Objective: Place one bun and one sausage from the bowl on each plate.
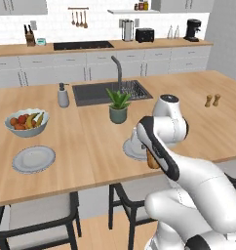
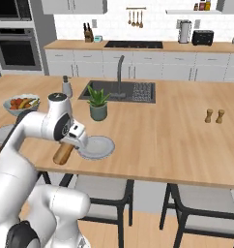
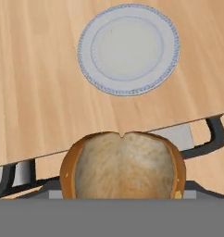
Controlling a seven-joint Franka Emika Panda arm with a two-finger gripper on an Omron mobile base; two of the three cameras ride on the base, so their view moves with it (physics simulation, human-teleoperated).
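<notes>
While claw [image 2: 66,151] grips bun [image 3: 123,165] crosswise, jaws spread wide around it, load hangs past counter edge. Empty plate [image 3: 128,48] lies at 12 o'clock in hand view, near, on counter [image 3: 35,92]. Second plate [image 1: 34,159] well apart, also bare. Risk: early release drops bun off edge onto chair below.

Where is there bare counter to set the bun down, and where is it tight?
Free: the small pale grey-white plate ahead of the gripper holding the brown bun; wood between it and the pepper shakers. Crowded: potted plant and black sink behind.
</notes>
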